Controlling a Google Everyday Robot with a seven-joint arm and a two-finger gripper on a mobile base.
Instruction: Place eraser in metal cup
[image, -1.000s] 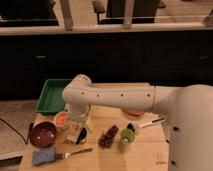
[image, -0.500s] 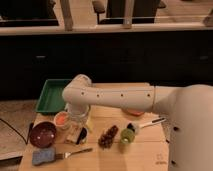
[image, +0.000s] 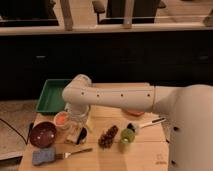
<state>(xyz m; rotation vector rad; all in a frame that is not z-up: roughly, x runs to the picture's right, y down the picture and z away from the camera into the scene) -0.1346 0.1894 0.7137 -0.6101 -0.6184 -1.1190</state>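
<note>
Lying under the arm's wrist, near the counter's (image: 150, 160) front left, the eraser (image: 74, 134) showed as a small pale tan block, tilted, with the gripper (image: 76, 131) either down on it or somewhere above it; which of these, and whether the jaws were spread or pinching the block, could not be told, since the wrist hid them. By its look the eraser was judged light, firm with a little give and not slippery, so a pinch across its narrow sides near the middle should hold it without crushing. The metal cup (image: 83, 133) sat touching or just beside the eraser on its right, a small dark round thing with a black mouth, probably light enough to tip or slide if nudged; since its mouth looked barely wider than the block, the eraser would likely need to go in end first. Close on the left stood a white cup (image: 62, 120) with orange contents, and farther left a maroon bowl (image: 42, 133), with a blue-grey sponge (image: 42, 156) and a fork (image: 77, 152) in front. A dark bunch like grapes (image: 108, 136), a green cup (image: 127, 135) and a white-handled utensil (image: 150, 122) lay to the right, a green tray (image: 50, 95) behind. The white cup seemed the likeliest thing to be bumped.
</note>
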